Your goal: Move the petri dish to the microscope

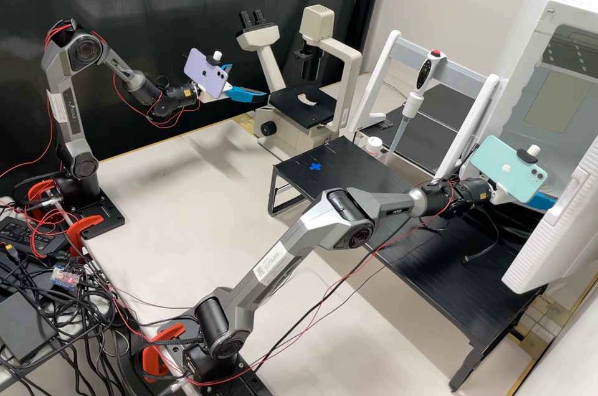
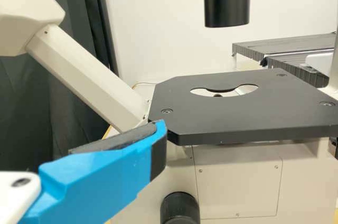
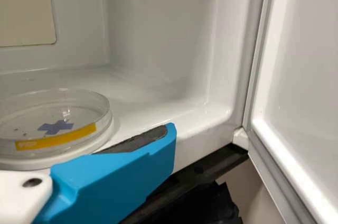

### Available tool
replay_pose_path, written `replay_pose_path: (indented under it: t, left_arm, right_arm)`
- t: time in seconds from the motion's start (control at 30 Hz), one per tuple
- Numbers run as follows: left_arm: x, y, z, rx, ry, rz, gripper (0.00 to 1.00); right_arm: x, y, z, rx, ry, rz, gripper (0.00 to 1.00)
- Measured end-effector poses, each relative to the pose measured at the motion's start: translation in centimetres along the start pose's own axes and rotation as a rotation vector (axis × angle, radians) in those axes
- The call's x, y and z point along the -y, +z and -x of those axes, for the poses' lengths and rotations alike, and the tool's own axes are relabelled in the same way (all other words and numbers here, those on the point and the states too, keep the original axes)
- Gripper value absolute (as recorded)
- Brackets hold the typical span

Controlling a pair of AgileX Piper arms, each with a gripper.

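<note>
In the high view my left gripper (image 1: 248, 81) is open beside the microscope (image 1: 302, 104), its fingers apart with nothing between them. The left wrist view has one finger of the left gripper (image 2: 158, 131) near the corner of the black microscope stage (image 2: 237, 115), which has a round opening. My right gripper (image 1: 543, 201) reaches inside the white chamber (image 1: 570, 41). Seen from the right wrist, a clear petri dish (image 3: 58, 135) with a yellow strip rests on a white round base inside, over a blue cross. The right gripper (image 3: 168, 137) is open beside it, not gripping it.
The chamber's door (image 1: 548, 240) stands open beside the right arm. A black raised platform (image 1: 349, 178) with a blue cross mark lies between the microscope and chamber. Behind it are a pipette (image 1: 416, 94) and a white frame (image 1: 386, 66). Loose cables hang under the right arm.
</note>
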State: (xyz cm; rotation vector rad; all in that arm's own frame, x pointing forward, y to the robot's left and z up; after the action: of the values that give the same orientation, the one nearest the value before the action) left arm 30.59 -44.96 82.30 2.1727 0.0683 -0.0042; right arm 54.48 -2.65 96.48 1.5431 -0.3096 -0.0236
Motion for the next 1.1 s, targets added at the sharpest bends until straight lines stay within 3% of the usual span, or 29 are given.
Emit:
replay_pose_path:
  t: [0.37, 0.5, 0.77, 1.1]
  left_arm:
    - [0.0, 0.0, 0.0, 0.000, 0.000, 0.000, 1.00]
    - [0.0, 0.0, 0.0, 0.000, 0.000, 0.000, 1.00]
    - [0.0, 0.0, 0.0, 0.005, -0.001, -0.004, 1.00]
    - [0.0, 0.0, 0.0, 0.005, -0.001, -0.004, 1.00]
  right_arm:
    - [-0.4, -0.4, 0.0, -0.010, 0.015, 0.013, 1.00]
    - [-0.7, -0.9, -0.1, -0.018, -0.004, 0.033, 1.00]
    - [-0.4, -1.2, -0.7, -0.044, -0.045, -0.021, 1.00]
    - [0.0, -1.3, -0.9, -0.061, -0.076, -0.007, 1.00]
